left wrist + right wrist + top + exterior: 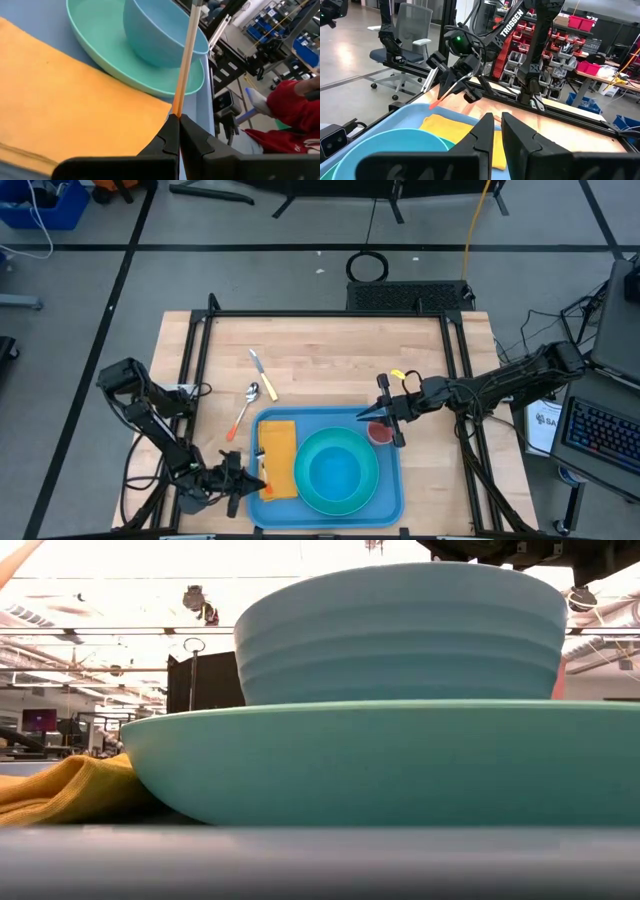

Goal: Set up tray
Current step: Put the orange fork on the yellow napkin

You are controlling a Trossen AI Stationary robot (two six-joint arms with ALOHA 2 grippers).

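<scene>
The tray (385, 490) is seen at the lower centre of the high view, on the desk (320, 350). At its left edge, an orange-handled utensil (186, 60) is gripped by the closed left end effector (243, 478). On its upper right corner, a red cup (381, 434) sits below the closed, empty right end effector (385, 420).

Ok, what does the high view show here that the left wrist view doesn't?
Only the high view: the knife and spoon lying on the table, and a red cup at the tray's far right corner. Only the left wrist view: a person's red sleeve. Both: the left gripper, fingers shut on a thin orange handle, and the yellow napkin, turquoise plate and blue bowl on the tray.
</scene>
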